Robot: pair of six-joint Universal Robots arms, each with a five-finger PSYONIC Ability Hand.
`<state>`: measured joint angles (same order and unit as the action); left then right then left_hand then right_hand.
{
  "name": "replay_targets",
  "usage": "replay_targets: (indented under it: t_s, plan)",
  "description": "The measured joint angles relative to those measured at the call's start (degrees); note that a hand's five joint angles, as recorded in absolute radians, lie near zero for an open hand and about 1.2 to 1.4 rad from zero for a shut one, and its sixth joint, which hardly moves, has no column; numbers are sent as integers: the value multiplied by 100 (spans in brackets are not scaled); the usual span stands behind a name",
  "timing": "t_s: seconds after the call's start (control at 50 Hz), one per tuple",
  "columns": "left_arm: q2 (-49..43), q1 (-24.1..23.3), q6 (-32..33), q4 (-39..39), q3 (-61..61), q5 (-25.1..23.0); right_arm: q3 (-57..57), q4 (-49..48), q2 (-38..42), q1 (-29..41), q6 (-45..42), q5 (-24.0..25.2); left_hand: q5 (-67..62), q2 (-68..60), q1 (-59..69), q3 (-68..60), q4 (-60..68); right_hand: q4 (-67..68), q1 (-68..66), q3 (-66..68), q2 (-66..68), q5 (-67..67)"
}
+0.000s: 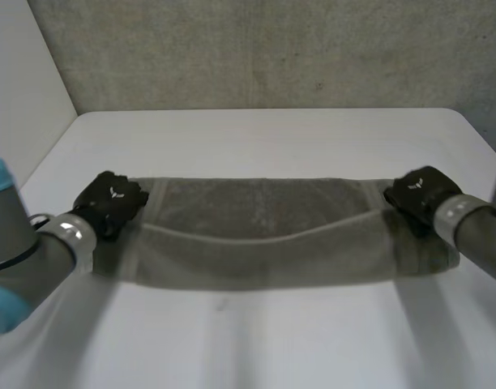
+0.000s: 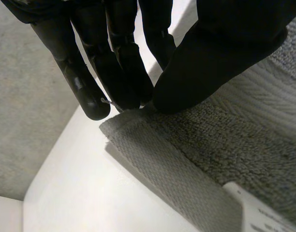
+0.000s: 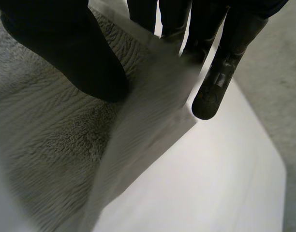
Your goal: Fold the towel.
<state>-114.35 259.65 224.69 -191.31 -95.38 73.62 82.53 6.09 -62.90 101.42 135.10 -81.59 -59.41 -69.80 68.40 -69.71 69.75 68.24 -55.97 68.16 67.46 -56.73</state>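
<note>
The towel (image 1: 264,235) lies across mid-frame. My left hand (image 1: 110,201) pinches its left corner, and my right hand (image 1: 418,193) pinches its right corner. I can't read the white tag (image 2: 264,212).

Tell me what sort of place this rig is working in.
Probably a lab test bench, not a home: a plain white table, a rough grey concrete-like wall behind it, and a single grey terry towel.
</note>
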Motion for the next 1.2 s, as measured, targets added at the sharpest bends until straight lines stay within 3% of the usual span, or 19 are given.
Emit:
replay_targets:
  t_s: [0.14, 0.36, 0.38, 0.42, 0.46, 0.48, 0.5, 0.56, 0.66, 0.78, 0.9, 1.0, 1.02, 1.04, 1.1, 1.14, 1.2]
  plan:
    - [-1370, -182, -102, -657, 1449, 337, -1030, -1081, 1266, 255, 121, -489, 0, 0, 0, 0, 0, 0, 0, 0, 1, 0]
    - [-2641, -334, -99, -1153, 3102, 481, -2024, -2126, 2431, 338, -98, -646, 0, 0, 0, 0, 0, -13, 29, -11, -11, 10]
    - [-2728, -350, -95, -1154, 3205, 494, -2065, -2175, 2476, 338, -116, -653, 19, 80, -41, 22, -19, -522, 347, -517, -496, 454]
    - [-2892, -389, -83, -1153, 3391, 517, -2146, -2277, 2566, 341, -154, -665, 1090, 1166, -1132, 1146, -1157, -2758, 2594, -2756, -2886, 2565]
    - [-3013, -431, -67, -1155, 3509, 532, -2182, -2330, 2606, 342, -171, -670, 3464, 3526, -3583, 3466, -3514, -3120, 2943, -3112, -3250, 2924]
    - [-3013, -431, -67, -1155, 3509, 532, -2182, -2330, 2606, 342, -171, -670, 3464, 3526, -3583, 3466, -3514, -3120, 2943, -3112, -3250, 2924]
    - [-3080, -480, -48, -1163, 3564, 536, -2190, -2362, 2579, 342, -164, -679, 4407, 4571, -4342, 4470, -4493, -5370, 4365, -5393, -5322, 5147]
    - [-3081, -523, -35, -1165, 3559, 535, -2167, -2359, 2509, 341, -144, -686, 4900, 5062, -4950, 5050, -5010, -5490, 4402, -5543, -5441, 5287]
    - [-2665, -621, -57, -1158, 3297, 547, -1709, -2316, 1641, 293, 357, -704, 5692, 5881, -5688, 5855, -5866, -5495, 4402, -5582, -5456, 5323]
    - [-1692, -641, -159, -1137, 2448, 556, -950, -2143, 444, 253, 1368, -638, 5757, 5998, -5814, 5982, -5986, -5496, 4402, -5582, -5456, 5327]
    - [-810, -656, -535, -1155, 1527, 557, -436, -1616, -182, 88, 1800, -529, 5772, 6020, -5848, 6004, -6007, -5496, 4402, -5582, -5456, 5331]
    - [162, -759, -1739, -1179, 349, 555, 80, -414, -526, -354, 1932, -302, 5773, 6028, -5848, 6004, -6012, -5500, 4402, -5582, -5456, 5349]
    - [162, -759, -1739, -1179, 349, 555, 80, -414, -526, -354, 1932, -302, 5773, 6028, -5848, 6004, -6012, -5500, 4402, -5582, -5456, 5349]
    - [334, -791, -2186, -1182, 95, 572, 221, -154, -534, -446, 1924, -224, 5773, 6029, -5848, 6004, -6013, -5480, 4397, -5563, -5438, 5337]
    - [448, -811, -2549, -1191, -81, 609, 323, -38, -530, -504, 1915, -164, 5773, 6029, -5848, 6004, -6013, -5475, 4384, -5541, -5432, 5310]
    - [583, -813, -3083, -1245, -317, 774, 598, -7, -468, -661, 1893, 42, 5773, 6029, -5848, 6004, -6013, -4852, 3913, -4850, -4793, 4714]
    - [623, -789, -3325, -1320, -429, 988, 796, -214, -363, -765, 1880, 248, 5773, 6029, -5848, 6004, -6012, -4224, 3352, -4213, -4171, 4138]
